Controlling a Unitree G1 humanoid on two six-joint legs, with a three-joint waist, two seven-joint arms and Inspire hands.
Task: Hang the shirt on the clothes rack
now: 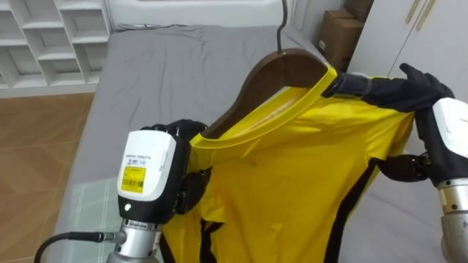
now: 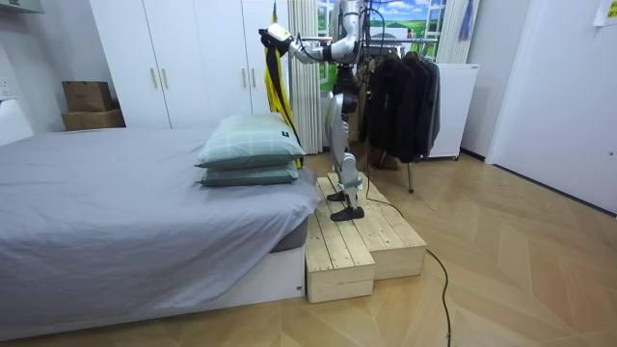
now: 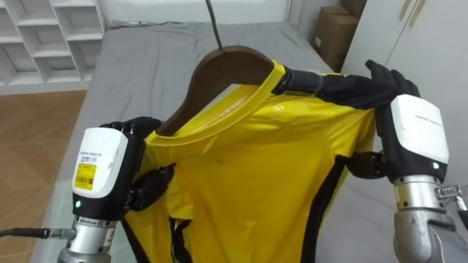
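So a yellow shirt (image 1: pixel 292 175) with black trim is seen draped over a wooden hanger (image 1: pixel 281 69), held up in the air above the grey bed (image 1: pixel 161 73). The collar is pulled over the hanger's right side, while the left side of the wood is left bare above the neckline. The hanger's dark hook (image 1: pixel 281 25) is pointed up and out of the top of the eye views.

The left hand (image 1: pixel 175 146) is found at the shirt's left shoulder, its dark fingers curled round the cloth right at the hanger's left end. The right hand (image 1: pixel 424 95) is placed at the other shoulder: the fingers are laid over the top of the black shoulder panel and the thumb is tucked under it, but the hand is wide open and the cloth isn't pinched between them.

Behind the bed, white shelves (image 1: pixel 44 36) are seen on the left and a cardboard box (image 1: pixel 340 36) on the right.

In the room view the robot is seen standing upright on a low wooden platform (image 2: pixel 357 241) at the bed's end, next to two stacked pillows (image 2: pixel 249 149), with the shirt raised high in front of it. A clothes rack (image 2: pixel 400 101) full of dark garments is parked just behind it.
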